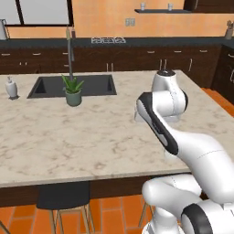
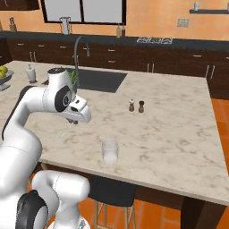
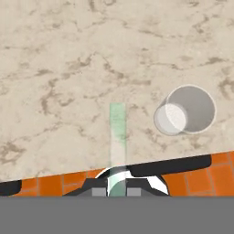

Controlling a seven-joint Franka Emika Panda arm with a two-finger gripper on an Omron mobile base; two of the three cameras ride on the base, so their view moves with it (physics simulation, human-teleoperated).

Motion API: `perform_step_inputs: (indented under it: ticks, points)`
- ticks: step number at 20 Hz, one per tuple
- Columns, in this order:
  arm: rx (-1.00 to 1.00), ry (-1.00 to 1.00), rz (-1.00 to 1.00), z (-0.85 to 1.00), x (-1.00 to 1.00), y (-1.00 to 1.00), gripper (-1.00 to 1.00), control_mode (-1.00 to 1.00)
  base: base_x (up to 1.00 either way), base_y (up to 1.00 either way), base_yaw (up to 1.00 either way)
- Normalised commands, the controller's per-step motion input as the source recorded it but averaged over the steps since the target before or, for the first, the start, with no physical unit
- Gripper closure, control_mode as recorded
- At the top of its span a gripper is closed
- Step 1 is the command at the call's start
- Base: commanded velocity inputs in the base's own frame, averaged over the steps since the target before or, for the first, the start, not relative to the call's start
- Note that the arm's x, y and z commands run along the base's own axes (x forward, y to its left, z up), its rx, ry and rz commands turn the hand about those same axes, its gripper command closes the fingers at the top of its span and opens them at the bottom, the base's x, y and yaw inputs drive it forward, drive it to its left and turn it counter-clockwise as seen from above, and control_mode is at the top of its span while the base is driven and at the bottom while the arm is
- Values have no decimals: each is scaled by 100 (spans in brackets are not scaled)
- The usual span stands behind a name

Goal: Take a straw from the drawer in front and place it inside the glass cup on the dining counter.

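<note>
A: Holding the straw (image 3: 117,137), yes? What does the gripper (image 3: 117,192) show?

B: Jaws pinched together on the straw's lower end in the hand view. The straw runs straight up that picture from between the tips, long axis in line with the gripper's pointing direction, free end out over the dining counter (image 3: 68,68).

A: Colour?

B: Pale, greenish, half see-through there. In the right base view it is a faint thin line hanging down and slightly left below the gripper (image 2: 76,120), over the counter's marble top.

A: Glass cup?

B: The glass cup (image 2: 110,151) stands upright on the counter near the front edge, to the right of the gripper in the right base view. In the hand view the glass cup (image 3: 185,110) is seen from above, open mouth showing, well to the right of the straw. The two are apart.

A: Tip over the cup?

B: No, the tip is beside it, over bare marble.
</note>
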Motion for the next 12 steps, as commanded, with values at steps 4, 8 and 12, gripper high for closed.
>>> perform_step_inputs:
  ticks: [4, 8, 12]
  points:
    - [0, 0, 0, 0, 0, 0, 100, 100, 100, -12, 2]
    - [0, -15, 11, 37, -8, -45, 100, -100, 17, -1, 0]
    - [3, -36, 39, 60, -23, -100, 100, -100, 0, 0, 0]
